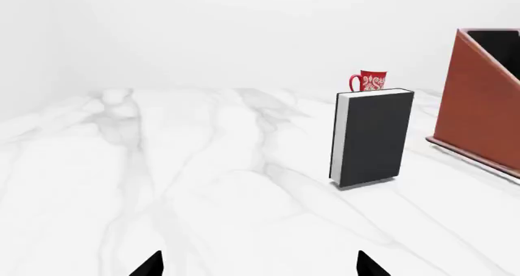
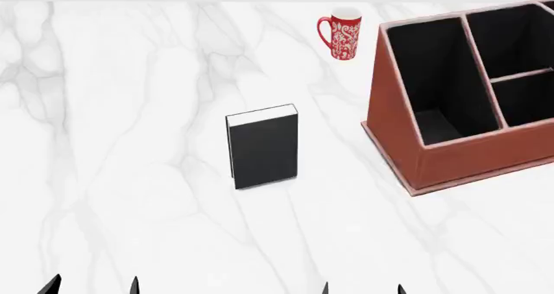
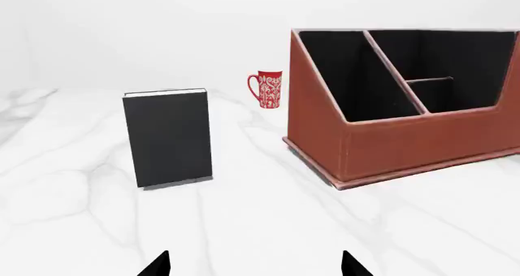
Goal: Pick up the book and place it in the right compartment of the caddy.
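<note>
The black book (image 2: 263,148) stands upright on the white marble table, white page edges on top; it also shows in the left wrist view (image 1: 372,137) and the right wrist view (image 3: 168,138). The reddish-brown caddy (image 2: 450,158) with black-lined sections stands to the book's right, also in the right wrist view (image 3: 406,139) and partly in the left wrist view (image 1: 479,114). My left gripper (image 2: 91,286) and right gripper (image 2: 362,289) are both open and empty near the table's front, well short of the book. Only their fingertips (image 1: 150,265) (image 3: 158,265) show.
A red patterned mug (image 2: 342,34) stands behind the book, at the far edge of the table (image 2: 130,145), left of the caddy's back corner. It also shows in the right wrist view (image 3: 267,90) and the left wrist view (image 1: 371,81).
</note>
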